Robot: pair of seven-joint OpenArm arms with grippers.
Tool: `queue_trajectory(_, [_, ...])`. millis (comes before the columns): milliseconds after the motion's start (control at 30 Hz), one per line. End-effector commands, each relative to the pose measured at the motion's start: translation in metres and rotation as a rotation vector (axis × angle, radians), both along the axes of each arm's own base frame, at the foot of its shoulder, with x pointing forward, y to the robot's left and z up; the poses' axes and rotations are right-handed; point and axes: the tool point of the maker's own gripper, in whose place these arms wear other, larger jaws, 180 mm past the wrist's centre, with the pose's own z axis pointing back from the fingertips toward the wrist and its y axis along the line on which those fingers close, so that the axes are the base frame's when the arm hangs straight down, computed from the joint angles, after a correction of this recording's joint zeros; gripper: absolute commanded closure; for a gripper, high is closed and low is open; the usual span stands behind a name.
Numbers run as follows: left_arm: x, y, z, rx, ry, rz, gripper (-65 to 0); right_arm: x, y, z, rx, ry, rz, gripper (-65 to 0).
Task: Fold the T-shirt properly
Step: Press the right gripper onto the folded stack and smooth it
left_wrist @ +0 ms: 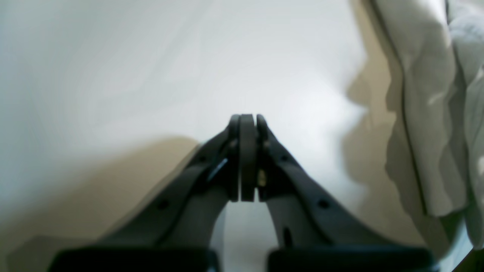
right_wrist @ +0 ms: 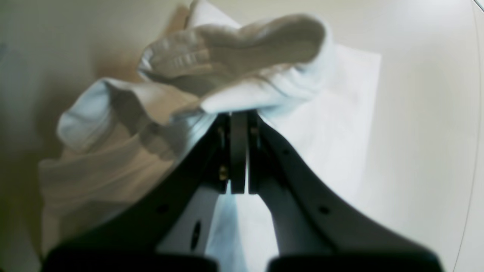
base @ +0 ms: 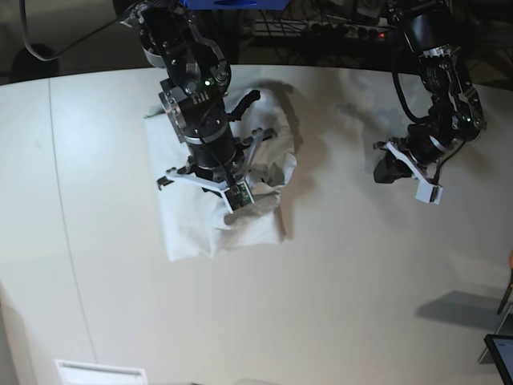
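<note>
A smooth, matte, off-white table (base: 337,265) with a curved far edge carries everything. On its left part in the base view lies the shirt (base: 188,228), soft white cotton: the near portion is flattened into a rough rectangle, while the far and right portions are heaped in loose, shadowed folds.

The right arm reaches down over that heap. Its hand (right_wrist: 239,113) is dark, hard plastic with two long tapering fingers (right_wrist: 287,170) and flat pads; the pads are pressed together, and a rolled, puffy fold of the shirt (right_wrist: 261,94) sits right at their tips, so the hand appears to be pinching cloth. Behind the fold, the wrist view shows a band of ribbed knit in the bunched fabric, and under it a flat, crisp-edged layer of the shirt spread on the table.

Well apart, toward the right of the base view, the left hand (base: 390,168) hangs above bare table, casting a soft shadow. In its wrist view the left hand (left_wrist: 246,117) has its pads pressed together with nothing between them; wrinkled white cloth (left_wrist: 431,113) with a stitched hem shows at the right edge.
</note>
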Motion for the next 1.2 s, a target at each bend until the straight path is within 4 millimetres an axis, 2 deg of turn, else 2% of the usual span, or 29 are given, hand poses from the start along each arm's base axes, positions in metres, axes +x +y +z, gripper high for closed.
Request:
queue_trajectory(0, [0.009,0.004,0.015,0.002,-0.053,-0.002,0.0,0.012,0.004,0.017,0.017,-0.062,0.001,-1.0])
queue_trajectory(167, [0.009,0.004,0.015,0.002,-0.055,-0.002,0.0,0.028,0.007,0.02,0.0,-0.083,0.006,-1.0])
queue_trajectory(367, [0.009,0.004,0.015,0.002,-0.055,-0.002,0.0,0.039,0.017,0.026,0.003,-0.101,0.025,-1.0])
queue_trajectory(633, [0.009,0.004,0.015,0.002,-0.055,-0.002,0.0,0.04,0.047,0.007,-0.048,-0.071,0.12,-1.0])
queue_trajectory(767, [0.009,0.004,0.015,0.002,-0.055,-0.002,0.0,0.053,0.055,0.008,-0.078,-0.09,0.148,-1.0])
queue_trajectory(867, [0.009,0.003,0.015,0.0,-0.055,-0.002,0.0,0.062,0.065,0.004,-0.03,-0.07,0.174,-1.0])
queue_trajectory(1067, [0.009,0.003,0.015,0.0,-0.055,-0.002,0.0,0.069,0.068,-0.023,-0.025,0.018,0.189,-1.0])
queue_trajectory(1167, [0.009,0.004,0.015,0.002,-0.055,-0.002,0.0,0.069,0.069,-0.018,-0.02,0.007,0.195,-1.0])
